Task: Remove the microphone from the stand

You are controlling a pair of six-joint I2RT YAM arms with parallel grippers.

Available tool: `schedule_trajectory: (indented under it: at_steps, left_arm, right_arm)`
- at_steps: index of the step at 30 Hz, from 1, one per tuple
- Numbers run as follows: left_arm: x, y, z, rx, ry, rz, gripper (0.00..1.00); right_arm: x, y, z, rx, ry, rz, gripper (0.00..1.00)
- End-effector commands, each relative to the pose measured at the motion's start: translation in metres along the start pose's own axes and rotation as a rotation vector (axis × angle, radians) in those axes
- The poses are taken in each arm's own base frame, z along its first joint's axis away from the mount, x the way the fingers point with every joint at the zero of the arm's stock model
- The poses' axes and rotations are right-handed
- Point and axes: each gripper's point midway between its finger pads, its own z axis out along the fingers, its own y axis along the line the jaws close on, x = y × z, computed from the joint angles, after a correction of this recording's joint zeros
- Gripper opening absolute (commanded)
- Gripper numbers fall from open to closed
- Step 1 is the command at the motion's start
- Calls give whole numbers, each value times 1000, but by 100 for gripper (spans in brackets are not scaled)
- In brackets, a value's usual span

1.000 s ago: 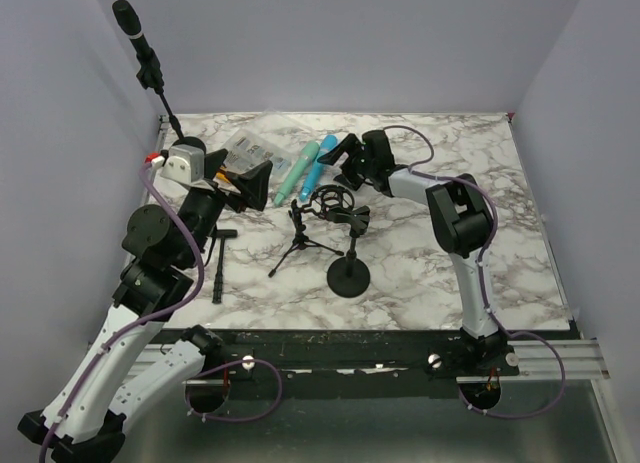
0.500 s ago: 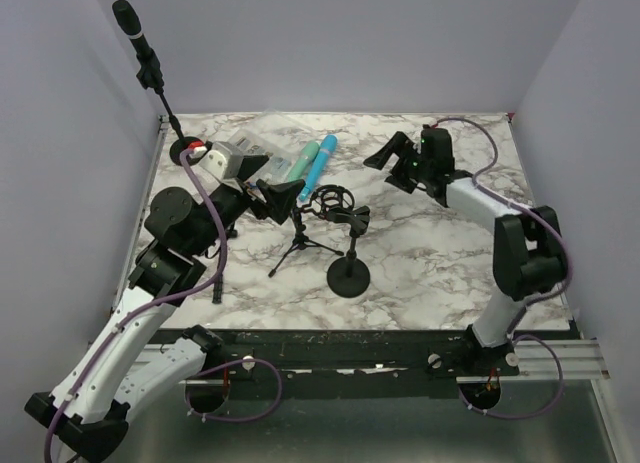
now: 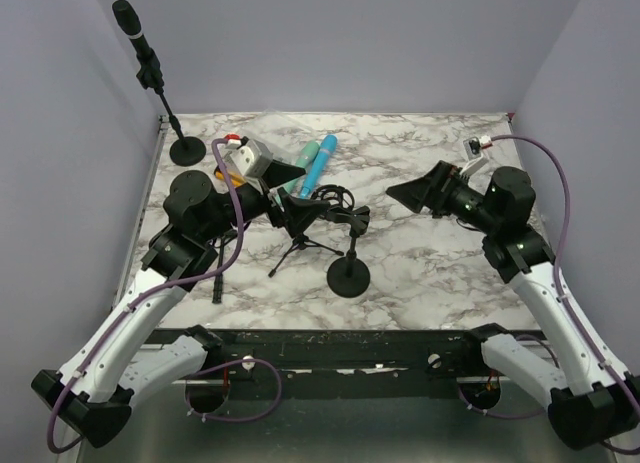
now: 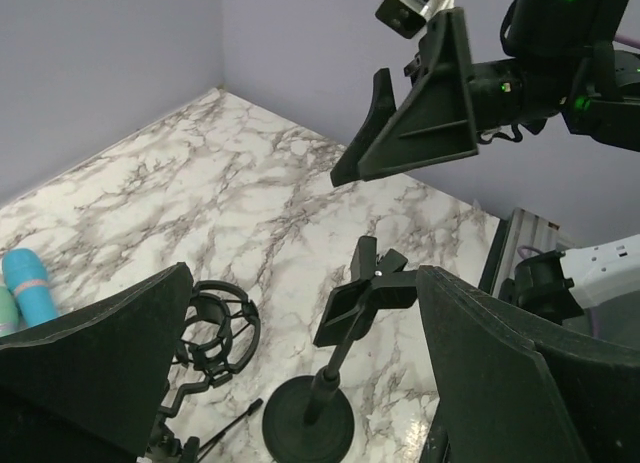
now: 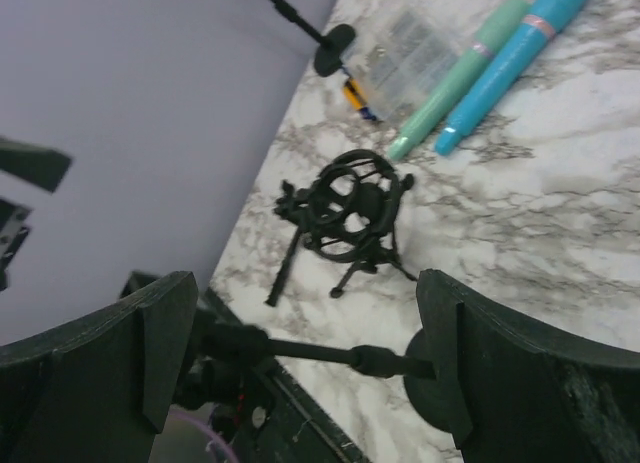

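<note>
Overhead and wrist views of the workspace, with the hazards of the coming step, largest item first.

**Desk** (image 3: 430,263): marble, crowded at centre and back left.

**Left arm** (image 3: 190,218): stretches over the centre. Its pincer (image 3: 303,191) is wide and holds nothing, high over the tripod shock mount (image 5: 350,211) and near the short round-base stand (image 3: 347,273), both of which carry no microphone. A low swing from here toward the back-left corner may clip the tripod or the short stand and topple either.

**Right arm** (image 3: 520,243): stands at the right side. Its pincer (image 3: 408,191) is also wide and holds nothing, well apart from every object.

**Tall stand** (image 3: 165,108): sits in the far-left corner, leaning, on a small round base (image 3: 187,150). It looks top-heavy, so a sideways pull with the base unbraced would likely tip it.

**Teal microphone** (image 5: 455,93) and **blue microphone** (image 5: 520,53): lie side by side on the desk behind the shock mount. A nudge could set them rolling.

**Black microphone** (image 3: 128,21): is seated at the top of the tall stand, by judgement the one yet to be removed. It is high and close to the wall. A poor grip there risks dropping it onto the desk.
</note>
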Motion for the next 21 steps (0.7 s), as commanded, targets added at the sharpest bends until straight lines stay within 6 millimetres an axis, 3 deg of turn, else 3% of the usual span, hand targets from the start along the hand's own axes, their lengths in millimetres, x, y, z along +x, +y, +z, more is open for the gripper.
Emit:
schedule_trajectory:
  at_steps: [1, 21]
  left_arm:
    - [-10, -16, 0, 66, -15, 33, 99]
    - [-1, -21, 4, 50, 18, 61, 98]
  right_arm:
    - [16, 60, -25, -295, 85, 53, 100]
    - [54, 86, 7, -315, 279, 92, 100]
